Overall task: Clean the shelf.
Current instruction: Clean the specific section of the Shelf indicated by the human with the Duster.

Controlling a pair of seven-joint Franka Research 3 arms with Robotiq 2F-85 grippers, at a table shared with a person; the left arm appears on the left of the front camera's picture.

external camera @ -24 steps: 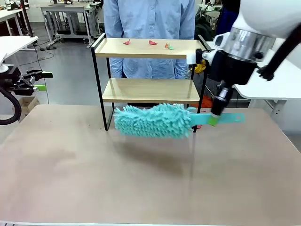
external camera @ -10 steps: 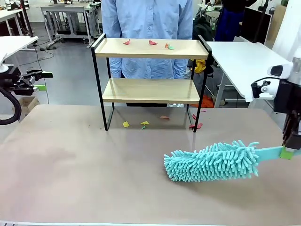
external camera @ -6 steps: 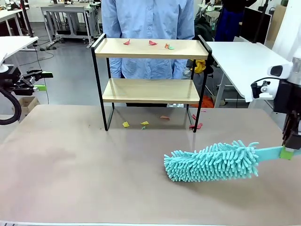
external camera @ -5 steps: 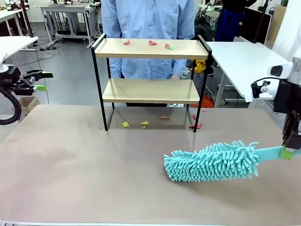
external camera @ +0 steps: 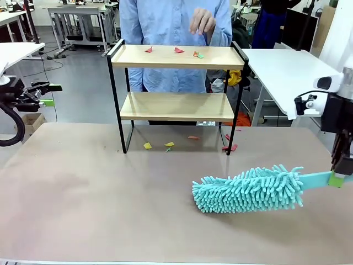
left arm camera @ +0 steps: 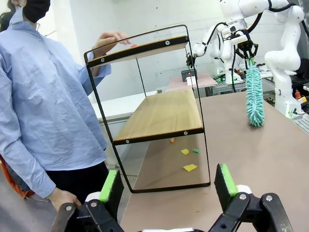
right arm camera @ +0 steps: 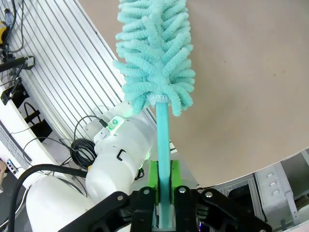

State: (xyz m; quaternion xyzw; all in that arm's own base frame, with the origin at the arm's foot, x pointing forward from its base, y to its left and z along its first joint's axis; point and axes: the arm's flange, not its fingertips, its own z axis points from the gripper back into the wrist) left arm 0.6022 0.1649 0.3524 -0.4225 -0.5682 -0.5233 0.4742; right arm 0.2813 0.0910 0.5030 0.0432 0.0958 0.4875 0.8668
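**Shelf and duster.** The small two-tier shelf (external camera: 176,105), light wooden boards in a thin black metal frame, stood at the far middle of the brown table (external camera: 83,193), just in front of the person. Small coloured paper scraps (external camera: 178,50) lay on its top board, and further table scraps (external camera: 169,144) lay between its legs. The lower board appeared bare. The person's hand (external camera: 202,22) was raised above the top board.

The fluffy teal chenille duster (external camera: 248,189) lay low over the table's right front. Its flat handle was clamped between the green pads of the right gripper (external camera: 337,178). The left gripper (external camera: 51,94) stood spread and empty at the far left.

The duster's long axis ran roughly parallel to the boards, head toward the robot's left. The shelf lay beyond, leftward and higher, so the right arm seemed best placed.
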